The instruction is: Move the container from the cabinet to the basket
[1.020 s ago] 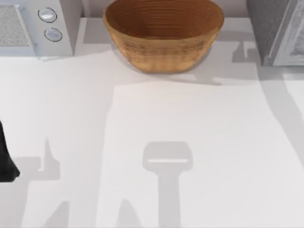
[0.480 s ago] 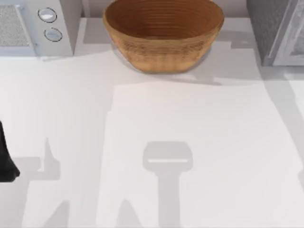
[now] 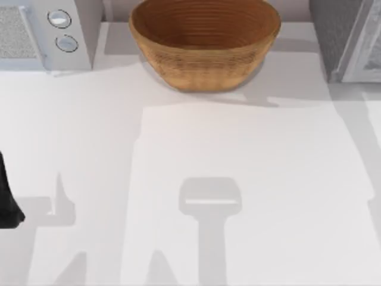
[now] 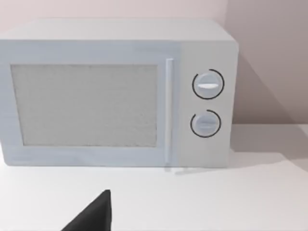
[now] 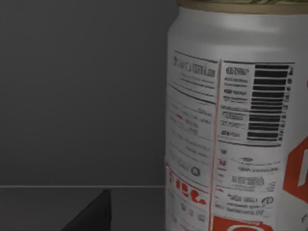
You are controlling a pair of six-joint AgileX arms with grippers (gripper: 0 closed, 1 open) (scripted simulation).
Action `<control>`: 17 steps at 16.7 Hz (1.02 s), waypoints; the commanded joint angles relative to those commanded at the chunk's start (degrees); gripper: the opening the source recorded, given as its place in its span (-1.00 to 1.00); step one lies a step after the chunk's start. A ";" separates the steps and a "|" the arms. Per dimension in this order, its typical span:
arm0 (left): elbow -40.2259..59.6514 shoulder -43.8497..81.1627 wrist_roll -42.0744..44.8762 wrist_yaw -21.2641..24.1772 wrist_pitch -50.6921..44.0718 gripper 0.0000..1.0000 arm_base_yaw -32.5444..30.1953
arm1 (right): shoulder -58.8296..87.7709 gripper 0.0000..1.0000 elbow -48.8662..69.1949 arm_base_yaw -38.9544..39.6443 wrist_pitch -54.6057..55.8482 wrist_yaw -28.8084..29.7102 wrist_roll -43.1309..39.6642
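Observation:
The container (image 5: 236, 125), a silver can with red-and-white label marks, stands upright inside the dark grey cabinet (image 5: 82, 96), very close in the right wrist view. A dark tip of my right gripper (image 5: 91, 216) shows beside it, apart from the can. From above, the cabinet (image 3: 333, 30) with its pale speckled door panel (image 3: 366, 42) sits at the back right. The woven brown basket (image 3: 205, 44) stands at the back middle with nothing in it. My left arm (image 3: 7, 196) is parked at the table's left edge, and its gripper tip (image 4: 91, 216) faces the white appliance.
A white appliance with two round knobs (image 3: 59, 30) (image 4: 115, 96) stands at the back left. The white tabletop (image 3: 238, 179) stretches between the basket and the front edge, crossed by arm shadows.
The shadows at the table's right side have shifted, and the cabinet's door panel edge has not moved. Basket and left arm have not moved.

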 joint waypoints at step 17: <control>0.00 0.00 0.00 0.00 0.00 1.00 0.00 | 14.80 0.70 17.89 -1.39 -2.80 -1.02 -0.02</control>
